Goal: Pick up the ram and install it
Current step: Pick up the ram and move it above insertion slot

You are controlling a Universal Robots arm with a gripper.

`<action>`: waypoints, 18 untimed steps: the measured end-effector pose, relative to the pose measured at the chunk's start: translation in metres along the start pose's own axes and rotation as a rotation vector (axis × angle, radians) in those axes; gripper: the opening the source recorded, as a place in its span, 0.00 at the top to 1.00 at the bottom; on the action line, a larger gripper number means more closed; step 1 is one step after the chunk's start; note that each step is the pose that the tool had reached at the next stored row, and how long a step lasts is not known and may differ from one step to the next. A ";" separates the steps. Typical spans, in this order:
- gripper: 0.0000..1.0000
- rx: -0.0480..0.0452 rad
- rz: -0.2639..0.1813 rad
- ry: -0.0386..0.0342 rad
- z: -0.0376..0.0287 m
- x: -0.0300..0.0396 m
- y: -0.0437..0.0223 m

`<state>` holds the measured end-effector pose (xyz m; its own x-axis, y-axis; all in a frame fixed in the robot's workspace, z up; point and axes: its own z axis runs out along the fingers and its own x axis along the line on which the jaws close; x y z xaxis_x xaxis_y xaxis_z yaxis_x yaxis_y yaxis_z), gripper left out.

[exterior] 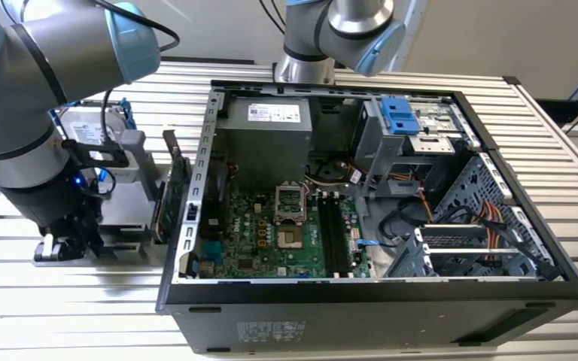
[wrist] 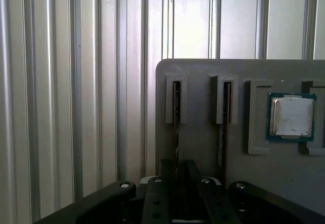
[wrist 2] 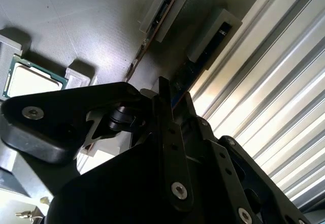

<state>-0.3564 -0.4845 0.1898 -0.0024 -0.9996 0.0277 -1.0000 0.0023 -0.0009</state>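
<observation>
Two thin ram sticks stand on edge in slot holders on a grey fixture tray (wrist: 203, 71). My gripper (wrist: 177, 170) is down over the tray, open around the ram (wrist: 176, 132) in the holder nearest the tray's edge, and this ram still sits in that holder. The second wrist view shows the same ram (wrist 2: 179, 84) running from its holder into my gripper (wrist 2: 175, 99). The other ram (wrist: 222, 132) stands untouched beside it. In the exterior view my gripper (exterior: 68, 244) is low at the left, beside the open computer case (exterior: 369, 301).
A processor chip (wrist: 291, 116) lies in a pocket of the tray beside the rams. A green card (exterior: 171, 199) stands on edge between tray and case. A silver hard drive (exterior: 93, 131) sits behind the arm. The motherboard (exterior: 289, 233) lies inside the case on a ribbed metal table (exterior: 68, 316).
</observation>
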 end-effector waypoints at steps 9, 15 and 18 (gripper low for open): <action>1.00 0.0001 0.000 -0.0003 0.0000 0.0000 0.0000; 1.00 0.0000 0.000 -0.0005 0.0000 0.0000 0.0000; 1.00 0.0000 0.000 -0.0011 0.0000 0.0000 0.0000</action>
<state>-0.3564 -0.4845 0.1897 -0.0024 -0.9996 0.0266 -1.0000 0.0024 -0.0009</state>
